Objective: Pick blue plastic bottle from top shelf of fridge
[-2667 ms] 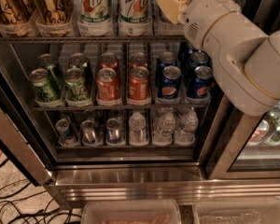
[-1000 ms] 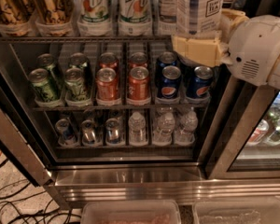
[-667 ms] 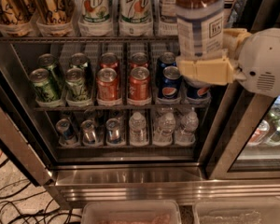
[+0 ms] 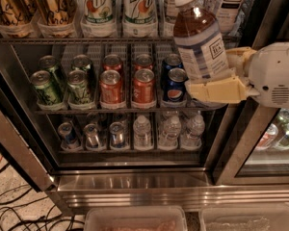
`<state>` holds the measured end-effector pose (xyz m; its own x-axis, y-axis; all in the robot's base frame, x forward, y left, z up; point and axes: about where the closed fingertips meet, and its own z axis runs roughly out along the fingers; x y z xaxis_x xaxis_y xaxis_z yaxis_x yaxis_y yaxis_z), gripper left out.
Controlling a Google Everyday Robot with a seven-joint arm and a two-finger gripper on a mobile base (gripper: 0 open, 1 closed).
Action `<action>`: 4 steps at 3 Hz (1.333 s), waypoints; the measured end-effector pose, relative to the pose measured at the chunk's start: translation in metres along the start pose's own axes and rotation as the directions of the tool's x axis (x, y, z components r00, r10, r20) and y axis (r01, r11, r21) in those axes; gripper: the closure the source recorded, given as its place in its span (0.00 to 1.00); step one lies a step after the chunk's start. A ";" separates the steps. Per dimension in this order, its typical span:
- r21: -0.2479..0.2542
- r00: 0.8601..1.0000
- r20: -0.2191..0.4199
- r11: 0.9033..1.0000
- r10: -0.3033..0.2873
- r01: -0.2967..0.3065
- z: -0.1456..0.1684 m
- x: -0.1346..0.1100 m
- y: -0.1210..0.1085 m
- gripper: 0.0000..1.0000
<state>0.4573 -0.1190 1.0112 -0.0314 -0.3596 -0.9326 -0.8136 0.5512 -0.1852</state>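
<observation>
The blue plastic bottle (image 4: 198, 35) of dark tea, with a white cap and pale label with a square TEA logo, is out of the fridge, tilted slightly left, in front of the right side of the shelves. My gripper (image 4: 216, 83) is shut on its lower body; a cream finger (image 4: 216, 90) wraps its front. The white arm comes in from the right. The top shelf (image 4: 86, 40) runs across the upper part of the open fridge (image 4: 135, 184) and holds 7UP bottles (image 4: 97, 6) and other tea bottles (image 4: 229, 4).
The middle rack holds soda cans (image 4: 111, 85). The lower rack holds small cans and small water bottles (image 4: 169, 129). A grey metal door frame (image 4: 241, 143) stands below the arm. Clear bins (image 4: 135, 220) sit below. Cables (image 4: 14, 211) lie on the floor at left.
The gripper has drawn back out of the top shelf with the tea bottle and lowered it; the whole bottle, cap included, now shows in front of the shelves.
</observation>
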 end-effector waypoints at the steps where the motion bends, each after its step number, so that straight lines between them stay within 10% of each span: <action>1: -0.057 0.999 -0.007 0.998 -0.032 0.032 0.023 0.002 0.011 1.00; 4: -0.166 1.000 -0.018 0.986 0.008 -0.011 0.049 0.034 0.074 1.00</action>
